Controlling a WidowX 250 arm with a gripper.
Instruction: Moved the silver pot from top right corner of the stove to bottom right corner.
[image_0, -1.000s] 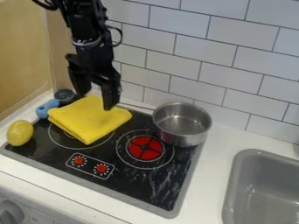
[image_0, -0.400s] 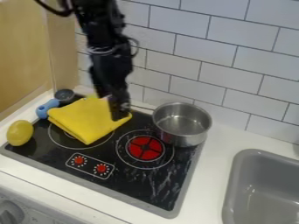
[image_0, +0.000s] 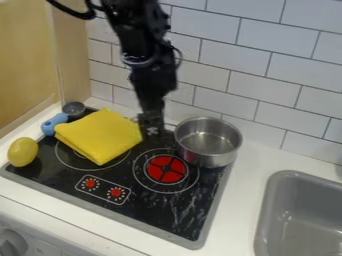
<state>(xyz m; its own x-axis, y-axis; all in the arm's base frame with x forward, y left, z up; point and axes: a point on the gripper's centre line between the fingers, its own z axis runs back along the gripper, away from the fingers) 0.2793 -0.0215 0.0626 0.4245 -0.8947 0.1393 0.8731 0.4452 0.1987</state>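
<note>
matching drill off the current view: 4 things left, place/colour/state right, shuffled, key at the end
1. silver pot
2. cloth
3. burner
4. gripper

A. red
B. hanging between the cloth and the pot
C. at the top right corner of the stove
D. folded

Pairs: 1-C, 2-D, 3-A, 4-B

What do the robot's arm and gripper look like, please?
The arm is black and chunky, with a greyish ring partway down; a black cable curves out near its top, a thinner one loops beside it. The gripper is black too.
</note>
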